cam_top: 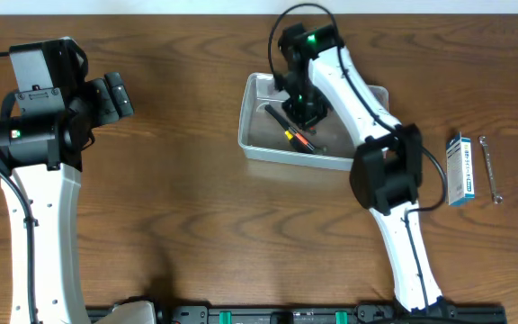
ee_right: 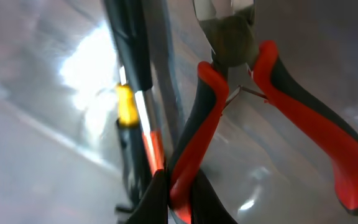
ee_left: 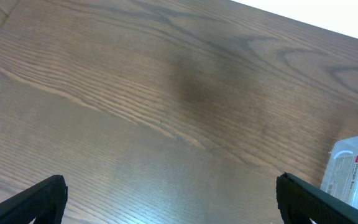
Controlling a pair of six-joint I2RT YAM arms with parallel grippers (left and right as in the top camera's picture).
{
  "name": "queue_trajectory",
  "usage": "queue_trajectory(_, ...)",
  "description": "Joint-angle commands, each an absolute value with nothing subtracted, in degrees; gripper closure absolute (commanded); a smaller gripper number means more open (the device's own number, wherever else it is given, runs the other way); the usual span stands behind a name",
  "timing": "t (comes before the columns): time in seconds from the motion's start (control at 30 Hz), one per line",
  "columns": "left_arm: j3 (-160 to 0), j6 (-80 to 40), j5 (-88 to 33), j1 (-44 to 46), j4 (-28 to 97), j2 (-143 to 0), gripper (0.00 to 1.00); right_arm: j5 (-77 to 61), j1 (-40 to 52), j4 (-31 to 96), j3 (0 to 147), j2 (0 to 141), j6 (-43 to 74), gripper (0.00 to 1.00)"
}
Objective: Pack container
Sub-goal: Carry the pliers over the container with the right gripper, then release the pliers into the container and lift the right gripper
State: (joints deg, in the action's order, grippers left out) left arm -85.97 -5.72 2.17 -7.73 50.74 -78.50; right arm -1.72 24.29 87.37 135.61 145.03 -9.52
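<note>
One container [cam_top: 252,126] holding one pliers [ee_right: 316,130], two black-handled tools [ee_right: 132,62]. Right gripper [ee_right: 179,196] pinched tight on pliers handle; left gripper [ee_left: 173,199] wide apart, empty.

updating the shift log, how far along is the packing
Partly done. Two black-handled tools, one with a yellow band, lie in the clear container. In hand: the right claw is shut on one handle of the red-and-black pliers, low inside the container. Left to pack: a blue-and-white box and a wrench lie on the table beside it. The left claw is open and empty.
</note>
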Motion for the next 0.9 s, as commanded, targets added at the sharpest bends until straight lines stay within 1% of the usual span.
queue_trajectory(0.0, -86.85, -4.93, 3.07, -7.81, 50.76, -78.61, 0.02, -1.54, 24.73, 87.66, 135.94, 148.2, -9.72, 0.99)
queue_trajectory(0.13, -86.85, -4.93, 3.07, -7.81, 50.76, -78.61, 0.02, -1.54, 24.73, 87.99, 135.94, 149.82, -9.74, 0.99)
queue_trajectory(0.17, -86.85, -4.93, 3.07, -7.81, 50.76, -78.61, 0.02, -1.54, 24.73, 88.03, 135.94, 149.93, -9.74, 0.97)
queue_trajectory(0.2, -86.85, -4.93, 3.07, -7.81, 50.76, -78.61, 0.02, -1.54, 24.73, 88.05, 135.94, 149.93, -9.78, 0.92)
queue_trajectory(0.27, -86.85, -4.95, 3.07, -7.81, 50.76, -78.61, 0.02, -1.52, 24.73, 88.05, 135.94, 149.91, -9.98, 0.78)
queue_trajectory(0.3, -86.85, -4.93, 3.07, -7.81, 50.76, -78.61, 0.02, -1.52, 24.73, 88.09, 135.94, 149.88, -10.44, 0.73)
queue_trajectory(0.37, -86.85, -4.95, 3.07, -7.81, 50.76, -78.61, 0.02, -1.5, 24.69, 88.36, 135.96, 149.84, -11.07, 0.65)
queue_trajectory(0.43, -86.85, -4.93, 3.07, -7.79, 50.76, -78.61, 0.02, -1.52, 24.56, 88.64, 135.96, 149.62, -11.05, 0.61)
queue_trajectory(0.73, -86.85, -4.95, 3.07, -7.81, 50.76, -78.61, 0.02, -1.52, 24.29, 88.88, 136.11, 145.27, -11.05, 0.55)
queue_trajectory(0.87, -86.85, -4.93, 3.07, -7.81, 50.76, -78.61, 0.02, -1.3, 24.23, 88.14, 136.11, 140.81, -11.05, 0.48)
